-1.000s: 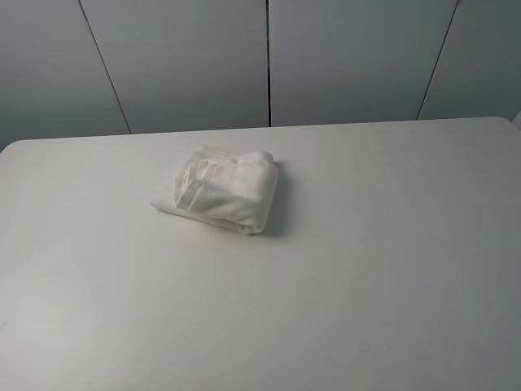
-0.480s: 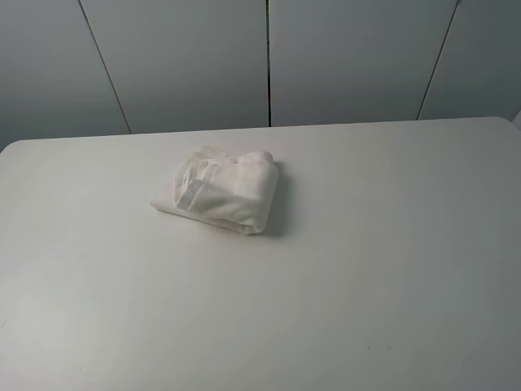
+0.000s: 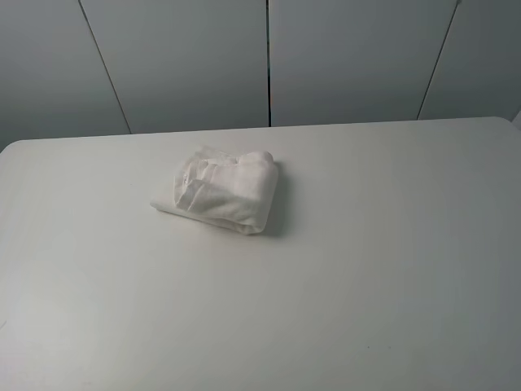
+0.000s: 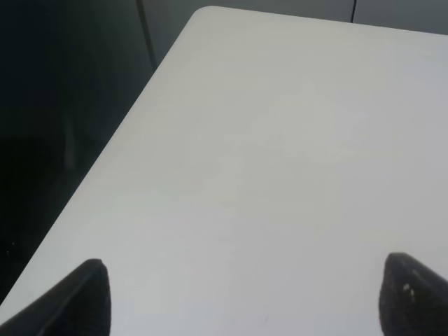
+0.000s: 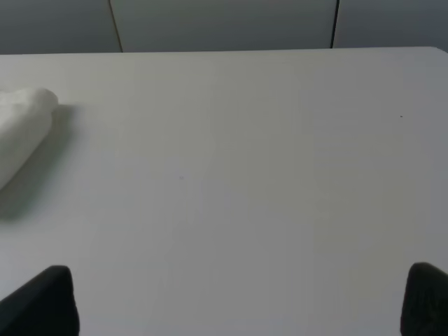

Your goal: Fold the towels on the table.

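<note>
A white terry towel (image 3: 218,190) lies in a folded bundle on the white table (image 3: 358,269), left of the middle and toward the back; its rounded end (image 5: 21,133) shows in the right wrist view. Neither arm appears in the exterior high view. My left gripper (image 4: 241,290) is open over bare tabletop near the table's left edge, with only its dark fingertips (image 4: 87,294) showing. My right gripper (image 5: 241,297) is open too, fingertips (image 5: 45,297) wide apart above bare table, the towel off to its left. Nothing is held.
Grey wall panels (image 3: 269,57) rise behind the table's far edge. The table's left edge and rounded corner (image 4: 203,12) drop off into dark space in the left wrist view.
</note>
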You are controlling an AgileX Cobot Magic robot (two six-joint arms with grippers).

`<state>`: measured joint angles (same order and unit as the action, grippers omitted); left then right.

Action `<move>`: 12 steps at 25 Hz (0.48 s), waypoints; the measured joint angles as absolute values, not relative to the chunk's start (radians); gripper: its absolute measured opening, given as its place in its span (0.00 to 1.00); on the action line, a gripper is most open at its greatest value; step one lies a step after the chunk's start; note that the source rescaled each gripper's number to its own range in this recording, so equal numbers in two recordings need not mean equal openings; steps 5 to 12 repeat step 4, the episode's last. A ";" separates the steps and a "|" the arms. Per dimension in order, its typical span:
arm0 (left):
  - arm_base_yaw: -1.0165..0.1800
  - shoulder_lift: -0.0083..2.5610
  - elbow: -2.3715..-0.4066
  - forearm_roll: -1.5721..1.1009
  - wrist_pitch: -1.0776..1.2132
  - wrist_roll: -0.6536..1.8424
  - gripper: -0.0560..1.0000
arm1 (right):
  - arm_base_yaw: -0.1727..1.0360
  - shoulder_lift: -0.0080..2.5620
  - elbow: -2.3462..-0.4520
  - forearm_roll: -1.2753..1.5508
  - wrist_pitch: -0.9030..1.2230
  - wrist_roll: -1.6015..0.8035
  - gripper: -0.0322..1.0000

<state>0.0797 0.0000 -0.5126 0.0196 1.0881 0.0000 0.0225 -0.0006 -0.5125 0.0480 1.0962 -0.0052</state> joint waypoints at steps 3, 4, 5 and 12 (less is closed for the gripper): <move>0.080 0.000 -0.513 0.020 1.088 0.000 0.99 | 0.023 -0.001 -0.512 0.048 1.096 -0.005 1.00; 0.080 0.000 -0.513 0.020 1.088 0.000 0.99 | 0.023 -0.001 -0.512 0.048 1.096 -0.005 1.00; 0.080 0.000 -0.513 0.020 1.088 0.000 0.99 | 0.023 -0.001 -0.512 0.048 1.096 -0.005 1.00; 0.080 0.000 -0.513 0.020 1.088 0.000 0.99 | 0.023 -0.001 -0.512 0.048 1.096 -0.005 1.00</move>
